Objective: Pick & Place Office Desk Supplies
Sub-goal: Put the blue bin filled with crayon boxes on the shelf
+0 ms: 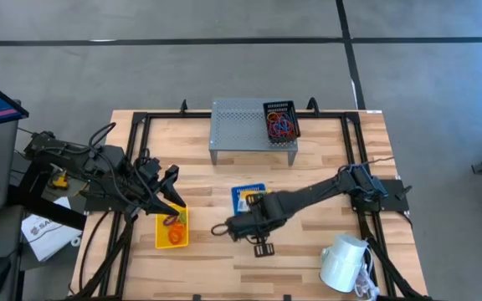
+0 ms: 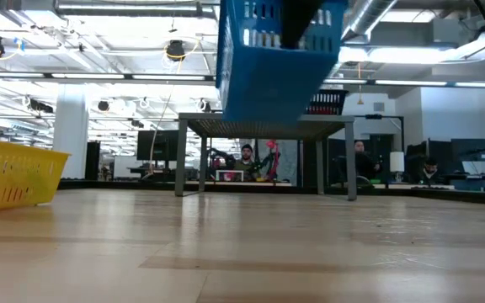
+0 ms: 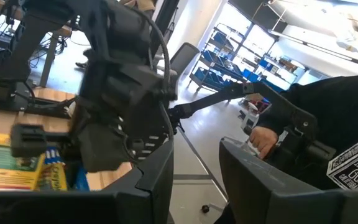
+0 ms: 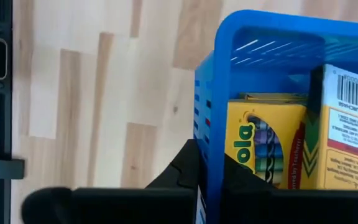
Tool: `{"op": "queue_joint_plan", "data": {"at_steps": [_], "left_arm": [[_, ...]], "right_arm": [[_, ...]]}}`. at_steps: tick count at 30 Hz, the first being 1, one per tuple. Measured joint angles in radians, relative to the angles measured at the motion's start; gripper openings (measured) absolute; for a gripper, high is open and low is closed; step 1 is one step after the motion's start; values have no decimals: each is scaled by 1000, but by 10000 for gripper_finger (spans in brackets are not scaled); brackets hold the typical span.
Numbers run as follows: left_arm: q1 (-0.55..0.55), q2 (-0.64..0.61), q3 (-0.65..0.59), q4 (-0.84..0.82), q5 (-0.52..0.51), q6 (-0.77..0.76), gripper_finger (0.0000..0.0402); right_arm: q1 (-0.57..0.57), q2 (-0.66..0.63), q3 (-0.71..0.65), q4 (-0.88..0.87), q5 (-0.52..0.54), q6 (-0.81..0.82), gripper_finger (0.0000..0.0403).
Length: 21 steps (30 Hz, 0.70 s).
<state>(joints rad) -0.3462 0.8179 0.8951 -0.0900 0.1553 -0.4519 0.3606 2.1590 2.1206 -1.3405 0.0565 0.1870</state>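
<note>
The main risk is the blue bin (image 2: 278, 59) slipping or tipping: the right gripper (image 4: 207, 177) pinches only one thin wall of it, fingers clamped tight on the rim, and in the low view the bin hangs clear of the bench (image 1: 308, 259), slightly tilted. The yellow packets (image 4: 272, 146) stand loosely inside, so a quick swing or a sharper tilt could spill them, and a weak pinch on smooth plastic could let the whole bin drop. The riser (image 1: 253, 130) stands close behind the bin in the low view, so a carry toward the back could knock a leg or the black mesh bin (image 1: 280, 119) on top, which holds red and blue loops. The right arm reaches in from the bench's right edge, stretched long and low across the middle, its wrist over the bin near the centre (the bin shows only partly under it from above). The left arm is folded at the left edge with the left gripper (image 1: 171, 186) well above the far end of the yellow bin (image 1: 171, 230), which sits on the bench with orange loops (image 1: 173, 234) inside. Its fingers stand partly apart and I see nothing between them; if it moves while the right arm crosses, the two could meet. A white mug (image 1: 342, 263) lies near the front right, well apart from both.
</note>
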Motion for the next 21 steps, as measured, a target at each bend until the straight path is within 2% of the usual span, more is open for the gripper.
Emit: {"op": "queue_joint_plan", "data": {"at_steps": [12,21], "left_arm": [[0,0,0,0,0,-1,123],[0,0,0,0,-7,-1,123]], "right_arm": [[-187,0,179,-126,66,-167,0],[-337,-1,236,-135,113,-305,0]]}}
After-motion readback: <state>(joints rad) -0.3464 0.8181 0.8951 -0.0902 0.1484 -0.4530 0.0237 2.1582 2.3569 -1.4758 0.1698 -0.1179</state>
